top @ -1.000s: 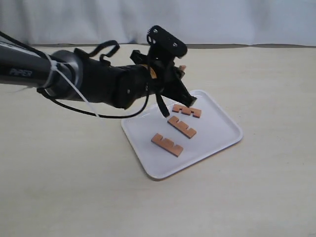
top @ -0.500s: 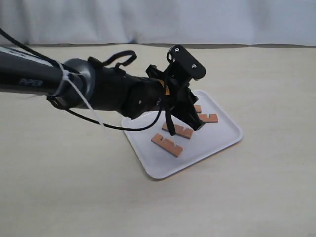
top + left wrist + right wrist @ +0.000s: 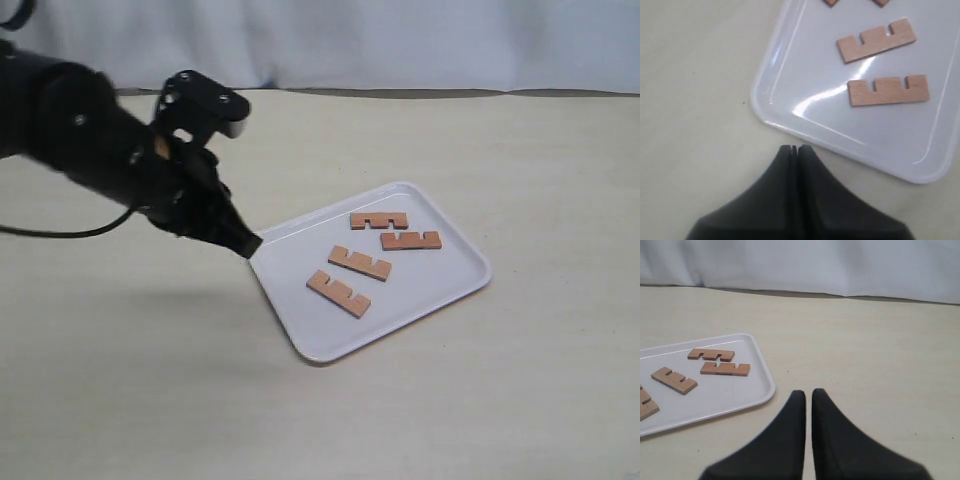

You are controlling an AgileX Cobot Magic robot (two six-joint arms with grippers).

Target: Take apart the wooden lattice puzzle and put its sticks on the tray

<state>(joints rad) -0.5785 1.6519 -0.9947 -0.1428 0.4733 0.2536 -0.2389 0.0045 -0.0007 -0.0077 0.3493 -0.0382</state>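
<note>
The lattice puzzle is apart: several separate notched reddish-brown sticks lie flat on the white tray [image 3: 455, 285]. Two sticks [image 3: 379, 221] [image 3: 411, 240] lie at the tray's far side, and another two [image 3: 360, 263] [image 3: 338, 293] nearer the front. My left gripper [image 3: 248, 245] is shut and empty, its tip just off the tray's left corner. The left wrist view shows the left gripper [image 3: 793, 148] beside the tray [image 3: 805, 75] and two sticks [image 3: 876, 41] [image 3: 888, 91]. My right gripper [image 3: 808, 392] is shut over bare table, right of the tray [image 3: 740, 390]; it is out of the exterior view.
The tray sits on a wide beige table [image 3: 520, 380]. A white cloth backdrop [image 3: 400, 40] runs along the table's far edge. The left arm's black body [image 3: 90, 140] hangs over the table to the left of the tray.
The left arm has pulled back from over the tray to the left, leaving one more stick lying on the tray's far side. Some of the other sticks have shifted a little.
</note>
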